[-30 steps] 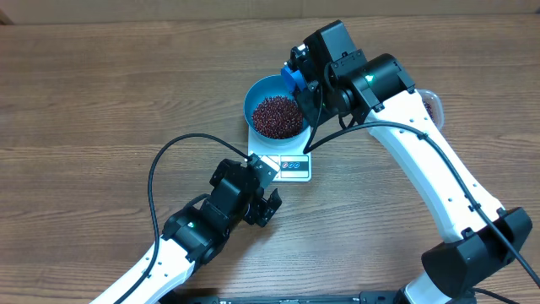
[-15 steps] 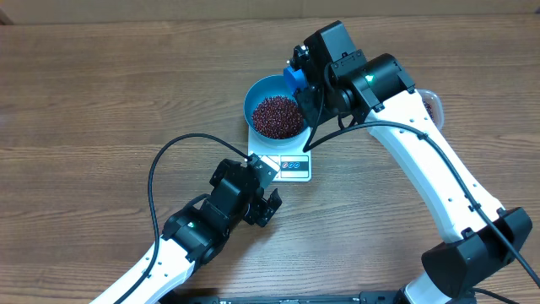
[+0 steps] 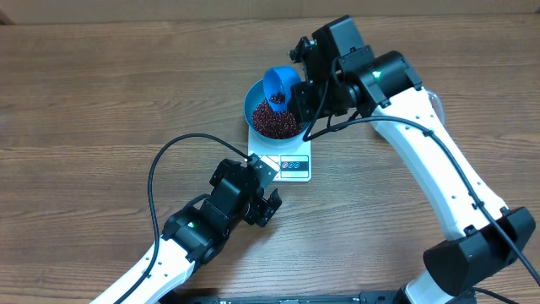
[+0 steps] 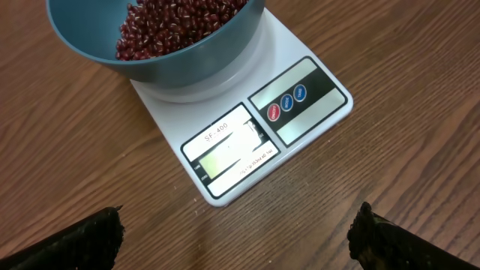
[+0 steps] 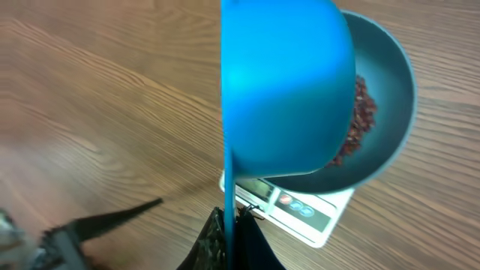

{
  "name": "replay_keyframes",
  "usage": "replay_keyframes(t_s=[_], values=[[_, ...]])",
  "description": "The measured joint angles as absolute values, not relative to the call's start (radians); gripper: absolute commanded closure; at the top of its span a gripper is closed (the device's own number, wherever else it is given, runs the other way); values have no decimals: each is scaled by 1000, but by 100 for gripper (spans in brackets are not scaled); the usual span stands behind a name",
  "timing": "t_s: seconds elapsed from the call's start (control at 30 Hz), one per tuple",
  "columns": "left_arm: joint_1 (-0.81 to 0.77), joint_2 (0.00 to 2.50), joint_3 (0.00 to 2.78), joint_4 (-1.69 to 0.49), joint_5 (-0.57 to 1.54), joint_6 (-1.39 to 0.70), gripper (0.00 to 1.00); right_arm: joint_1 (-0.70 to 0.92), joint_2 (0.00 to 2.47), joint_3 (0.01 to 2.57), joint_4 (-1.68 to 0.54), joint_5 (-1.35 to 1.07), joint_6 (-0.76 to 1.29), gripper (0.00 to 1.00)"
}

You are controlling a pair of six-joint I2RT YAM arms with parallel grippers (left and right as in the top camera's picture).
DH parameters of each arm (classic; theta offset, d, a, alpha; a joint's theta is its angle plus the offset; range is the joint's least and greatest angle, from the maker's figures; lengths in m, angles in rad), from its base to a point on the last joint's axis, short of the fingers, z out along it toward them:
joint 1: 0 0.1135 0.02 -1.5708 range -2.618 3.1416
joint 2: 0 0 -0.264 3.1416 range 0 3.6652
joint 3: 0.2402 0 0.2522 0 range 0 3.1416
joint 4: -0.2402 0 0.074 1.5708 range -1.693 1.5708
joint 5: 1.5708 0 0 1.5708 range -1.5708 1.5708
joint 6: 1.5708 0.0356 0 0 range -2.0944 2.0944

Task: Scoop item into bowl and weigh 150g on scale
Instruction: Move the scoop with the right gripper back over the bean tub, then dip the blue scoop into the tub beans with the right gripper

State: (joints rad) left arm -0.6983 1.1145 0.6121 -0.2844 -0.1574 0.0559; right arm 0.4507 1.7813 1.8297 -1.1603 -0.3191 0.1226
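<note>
The wooden table (image 3: 93, 93) lies bare on the left. At near left the left gripper (image 3: 268, 205) hangs low over the wood with its jaws spread wide and nothing between them; in its wrist view the two dark fingertips (image 4: 90, 236) stand at the bottom corners of the frame. A black cable (image 3: 159, 165) loops up from that arm.

Just beyond the open jaws sits the white scale (image 4: 225, 191), display edge toward the near side. The display is pale and unreadable, with one red and two blue buttons beside it. The blue bowl (image 3: 251, 100) stands on the far half of the scale, holding a heap of red-brown beans (image 3: 277, 121).

Over the far right rim of the bowl hangs a blue scoop (image 3: 278, 82), tipped steeply with its mouth toward the beans. The right gripper (image 5: 229, 238) is clamped narrow on the scoop's thin handle, its arm reaching in from the right.
</note>
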Motion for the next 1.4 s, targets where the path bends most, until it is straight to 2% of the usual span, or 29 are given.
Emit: replay_keyframes(t_s=[0.37,0.77,1.1,1.4], values=[[-698,1114,612,-284,-157,56,0,334,1781,1830,-1114,-495,157,96],[-698,1114,612,-284,-157,56,0,163,1781,1830,-1108,-526,157,96],[-698,1114,612,-284,-157,56,0,-36,1781,1830,-1178,-408,157,96],[-698,1114,612,-284,-157,56,0,-120,1781,1830,-1257,-216,133,96]])
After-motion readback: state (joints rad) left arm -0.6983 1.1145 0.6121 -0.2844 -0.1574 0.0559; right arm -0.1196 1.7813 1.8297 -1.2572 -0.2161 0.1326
